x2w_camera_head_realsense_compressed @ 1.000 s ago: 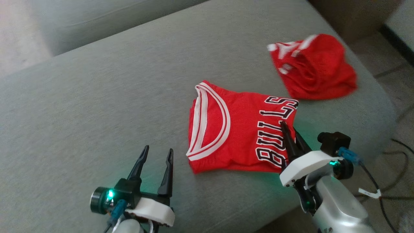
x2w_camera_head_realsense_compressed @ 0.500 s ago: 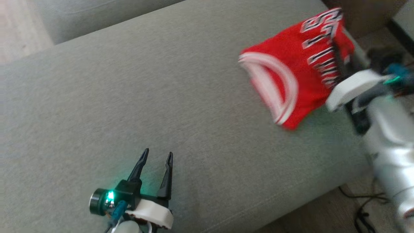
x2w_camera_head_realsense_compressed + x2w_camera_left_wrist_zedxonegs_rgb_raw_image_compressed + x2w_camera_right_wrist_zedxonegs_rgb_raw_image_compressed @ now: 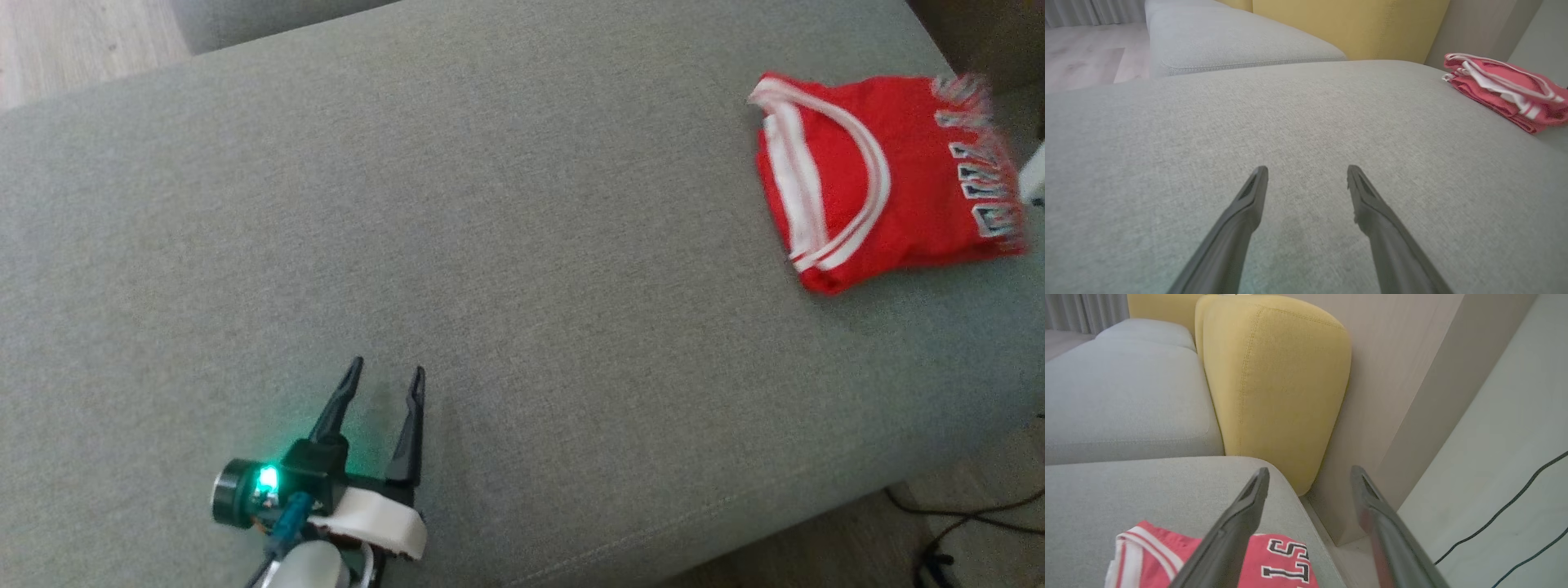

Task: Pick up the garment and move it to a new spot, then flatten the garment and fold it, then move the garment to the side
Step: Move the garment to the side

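Observation:
The garment, a folded red jersey with white trim and black-and-white lettering, lies flat at the far right end of the grey sofa seat. In the left wrist view the garment shows as a low red stack. My right gripper hangs open well above the garment's lettered edge, with nothing between its fingers. My left gripper stands open and empty over bare cushion at the lower left, well away from the jersey. Its fingers point across the seat.
A yellow cushion and a pale wall panel stand just past the seat's right end. Black cables run over the floor there. A second grey seat lies beyond. The seat's front edge drops to the floor.
My right gripper carried the jersey to the seat's right end, then opened and let it go. The head camera has turned. The left gripper stayed put.

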Robot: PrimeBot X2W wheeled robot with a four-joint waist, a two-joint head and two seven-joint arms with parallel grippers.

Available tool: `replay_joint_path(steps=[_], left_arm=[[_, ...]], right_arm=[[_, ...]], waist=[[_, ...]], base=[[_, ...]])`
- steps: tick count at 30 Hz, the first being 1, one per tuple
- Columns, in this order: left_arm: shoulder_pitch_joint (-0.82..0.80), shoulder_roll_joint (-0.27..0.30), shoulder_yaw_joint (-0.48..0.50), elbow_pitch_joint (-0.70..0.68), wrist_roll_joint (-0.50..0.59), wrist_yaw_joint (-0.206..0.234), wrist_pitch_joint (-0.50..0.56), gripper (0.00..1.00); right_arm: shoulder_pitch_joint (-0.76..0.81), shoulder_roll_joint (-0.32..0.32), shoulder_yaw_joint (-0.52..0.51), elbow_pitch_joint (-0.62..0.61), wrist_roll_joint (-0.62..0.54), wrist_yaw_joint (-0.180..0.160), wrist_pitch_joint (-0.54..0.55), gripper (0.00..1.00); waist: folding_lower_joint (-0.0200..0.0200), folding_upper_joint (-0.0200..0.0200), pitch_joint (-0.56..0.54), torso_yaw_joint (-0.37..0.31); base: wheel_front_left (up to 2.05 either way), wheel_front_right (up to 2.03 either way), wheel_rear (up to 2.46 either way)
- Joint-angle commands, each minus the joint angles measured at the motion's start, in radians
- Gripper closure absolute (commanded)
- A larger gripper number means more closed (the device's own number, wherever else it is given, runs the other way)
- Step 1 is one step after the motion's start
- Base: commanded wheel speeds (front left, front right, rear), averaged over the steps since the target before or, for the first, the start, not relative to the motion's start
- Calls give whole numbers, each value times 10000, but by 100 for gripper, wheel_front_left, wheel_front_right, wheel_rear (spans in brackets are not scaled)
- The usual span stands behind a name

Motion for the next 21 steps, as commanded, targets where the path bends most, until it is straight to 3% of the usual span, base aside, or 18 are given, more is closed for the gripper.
replay_joint_path(steps=[1, 5, 11, 21], left_arm=[[-322, 18, 381, -317, 56, 74, -53, 0], [-251, 18, 558, -373, 19, 176, -53, 0], [-37, 18, 815, -471, -200, 493, -53, 0], [620, 18, 1256, -544, -470, 915, -53, 0]], right_arm=[[19, 177, -21, -357, -119, 35, -114, 0], [887, 1378, -606, -2021, -466, 35, -132, 0], [2956, 2831, -277, -3980, -112, 35, -135, 0], [5756, 3488, 69, -5086, 653, 35, -136, 0]], waist=[[-1, 0, -20, -4], [-1, 0, -189, 20], [-1, 0, -548, 457], [-1, 0, -1282, 2003]], base=[[0, 0, 0], [0, 0, 0], [0, 0, 0], [0, 0, 0]])
